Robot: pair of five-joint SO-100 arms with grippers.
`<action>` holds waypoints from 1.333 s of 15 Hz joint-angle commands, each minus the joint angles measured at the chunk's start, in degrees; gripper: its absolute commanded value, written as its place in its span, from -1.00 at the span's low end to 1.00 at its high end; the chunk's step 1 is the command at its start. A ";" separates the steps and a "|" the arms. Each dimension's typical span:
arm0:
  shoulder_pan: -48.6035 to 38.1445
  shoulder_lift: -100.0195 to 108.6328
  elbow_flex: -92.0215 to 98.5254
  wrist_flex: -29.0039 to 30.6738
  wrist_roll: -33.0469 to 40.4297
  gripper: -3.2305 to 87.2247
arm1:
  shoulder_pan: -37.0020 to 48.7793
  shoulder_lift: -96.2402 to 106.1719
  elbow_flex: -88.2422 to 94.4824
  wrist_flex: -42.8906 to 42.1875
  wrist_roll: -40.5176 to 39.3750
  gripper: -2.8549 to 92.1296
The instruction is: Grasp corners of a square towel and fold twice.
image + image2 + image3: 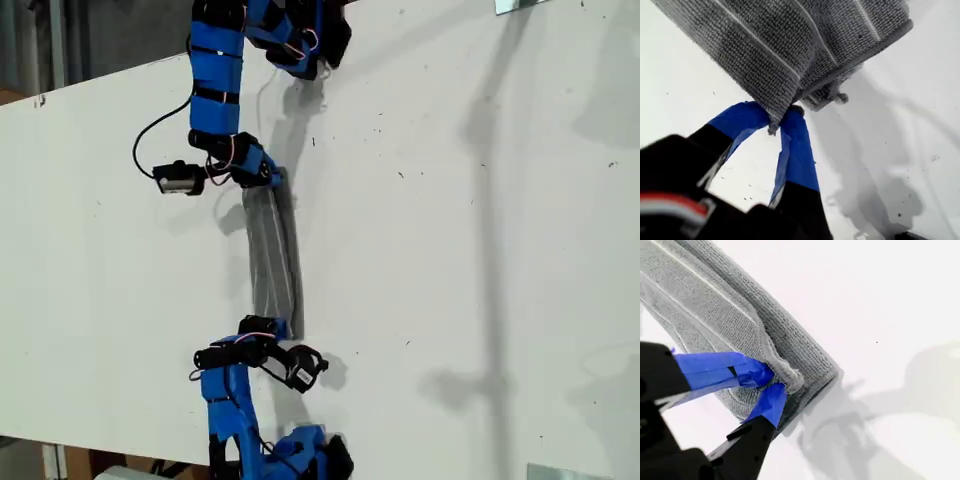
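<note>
A: On the white tabletop, where is the grey pinstriped towel lying?
B: Stretching lengthwise between my grippers; my first gripper and second gripper are each pinching an end corner, jaws closed.

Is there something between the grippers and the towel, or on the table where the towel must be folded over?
Nothing visible. My first gripper and my second gripper each already pinch an end of the towel, and the white table beside it is bare.

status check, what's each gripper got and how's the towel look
My first gripper shut on a towel corner. My second gripper shut on another corner. Towel a narrow folded strip stretched between the arms. Nothing in the way.
</note>
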 commanded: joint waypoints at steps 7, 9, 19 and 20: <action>-9.05 21.45 -8.53 15.12 6.77 -0.60 | 5.36 3.08 -7.47 6.42 -5.89 -0.21; -12.30 24.96 2.55 9.32 6.50 -0.60 | 11.60 -3.60 -7.47 3.96 -10.02 -0.20; -18.54 93.34 66.53 -6.15 -8.96 -0.61 | 13.97 -24.26 -8.00 1.14 -9.14 -0.94; -17.67 99.05 69.52 -4.31 -10.02 -0.61 | 14.59 -16.79 0.62 -0.53 -5.71 -0.94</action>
